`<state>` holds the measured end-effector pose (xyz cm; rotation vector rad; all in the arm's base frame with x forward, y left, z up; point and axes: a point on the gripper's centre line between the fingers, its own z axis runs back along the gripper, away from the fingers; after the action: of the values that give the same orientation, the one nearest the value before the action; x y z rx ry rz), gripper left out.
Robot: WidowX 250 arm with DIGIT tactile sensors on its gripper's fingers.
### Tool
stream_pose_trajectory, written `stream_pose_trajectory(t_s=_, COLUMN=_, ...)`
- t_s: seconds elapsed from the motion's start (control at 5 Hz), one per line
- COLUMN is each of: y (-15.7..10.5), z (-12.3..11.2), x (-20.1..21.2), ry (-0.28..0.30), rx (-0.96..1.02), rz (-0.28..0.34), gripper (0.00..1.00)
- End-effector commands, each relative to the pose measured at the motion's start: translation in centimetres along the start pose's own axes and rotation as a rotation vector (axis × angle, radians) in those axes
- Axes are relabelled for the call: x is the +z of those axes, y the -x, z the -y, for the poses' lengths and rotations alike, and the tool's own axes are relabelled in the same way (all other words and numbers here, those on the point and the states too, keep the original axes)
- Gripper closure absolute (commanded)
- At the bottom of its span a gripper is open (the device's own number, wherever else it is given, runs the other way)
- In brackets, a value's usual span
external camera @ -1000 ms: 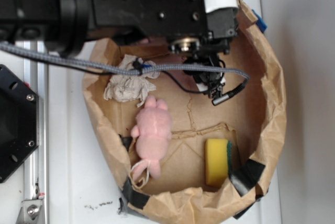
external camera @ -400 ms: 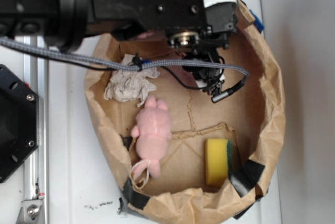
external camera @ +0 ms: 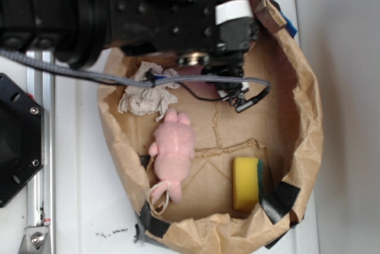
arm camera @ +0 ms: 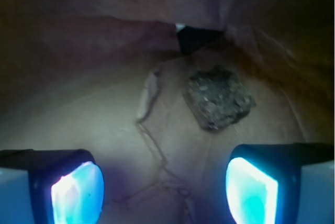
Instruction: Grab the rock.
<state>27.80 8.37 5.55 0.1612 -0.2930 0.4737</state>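
Hovering inside the paper bag (external camera: 309, 117), gripper (arm camera: 165, 185) spread wide, holding nothing; rock (arm camera: 219, 97) lies on bag floor at one o'clock of the fingers, untouched; descent and closing remain

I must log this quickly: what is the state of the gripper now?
Gripper: open, holding nothing; the rock lies ahead of its fingers, untouched.

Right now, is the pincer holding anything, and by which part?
Nothing. The pincer is open and empty; the rock lies ahead on the paper, untouched.
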Motion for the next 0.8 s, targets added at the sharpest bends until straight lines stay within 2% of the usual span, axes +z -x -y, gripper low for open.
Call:
stream_pose_trajectory(t_s=0.0, y=-1.5, z=-0.8, x=1.9, ry=-0.001, rx=0.123, rz=0.099, gripper=0.00)
stream_pose_trajectory(t_s=0.2, y=-1.6, z=-1.1, x=2.0, ry=-0.003, rx=0.143, rz=0.092, gripper=0.00)
stream_pose_trajectory(t_s=0.6, y=-2.8, z=-2.1, x=0.6, ry=-0.033, rx=0.176, rz=0.129, gripper=0.00)
